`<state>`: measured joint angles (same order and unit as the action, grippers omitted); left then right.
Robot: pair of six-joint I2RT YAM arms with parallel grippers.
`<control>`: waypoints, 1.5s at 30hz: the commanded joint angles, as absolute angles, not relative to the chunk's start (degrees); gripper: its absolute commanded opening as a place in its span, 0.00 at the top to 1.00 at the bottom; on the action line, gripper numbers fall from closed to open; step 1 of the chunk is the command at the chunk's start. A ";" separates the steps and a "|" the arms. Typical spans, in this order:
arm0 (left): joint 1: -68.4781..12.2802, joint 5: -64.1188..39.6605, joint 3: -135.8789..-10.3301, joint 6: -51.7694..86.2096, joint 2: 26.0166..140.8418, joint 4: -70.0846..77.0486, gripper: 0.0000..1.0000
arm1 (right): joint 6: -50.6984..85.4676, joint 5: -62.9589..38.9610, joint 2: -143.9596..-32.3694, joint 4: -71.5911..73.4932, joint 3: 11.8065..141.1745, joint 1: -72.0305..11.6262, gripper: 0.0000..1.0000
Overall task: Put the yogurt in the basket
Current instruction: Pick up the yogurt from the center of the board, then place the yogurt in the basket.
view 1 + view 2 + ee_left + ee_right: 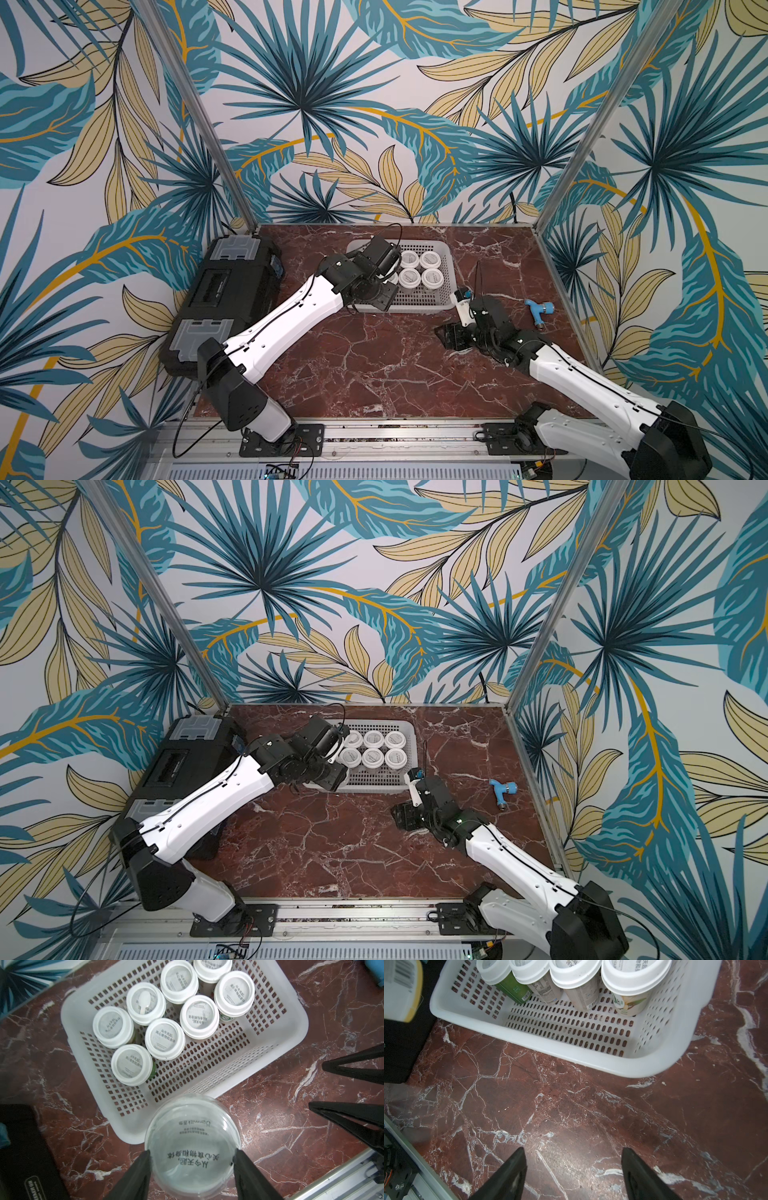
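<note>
My left gripper [192,1154] is shut on a yogurt cup [192,1130], its two black fingers [135,1174] pressed against opposite sides of the white printed lid. The cup hangs over the near left corner of the pale perforated basket [286,1028]. Several more yogurt cups [199,1017] stand upright together inside it. In both top views the left gripper [376,297] covers the basket's [451,274] left end and hides the held cup. My right gripper [574,1159] is open over bare marble just outside the basket's [654,1064] front right corner.
A big black case [232,299] lies left of the basket along the table's left edge. A small blue fitting [538,311] lies on the marble at the right. Metal frame posts stand at the back corners, and a rail runs along the front.
</note>
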<state>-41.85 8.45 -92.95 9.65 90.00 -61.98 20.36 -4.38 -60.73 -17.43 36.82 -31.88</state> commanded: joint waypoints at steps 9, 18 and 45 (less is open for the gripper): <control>-36.96 9.53 -100.71 3.88 98.08 -63.13 0.37 | 19.79 -4.57 -60.69 -17.63 37.53 -32.06 0.24; -35.68 8.16 -102.37 2.86 101.92 -62.79 0.36 | 19.72 -4.72 -61.86 -17.75 38.13 -32.01 0.24; -33.85 6.50 -94.95 3.09 104.58 -56.00 0.34 | 19.59 -4.92 -62.68 -18.19 38.76 -32.06 0.23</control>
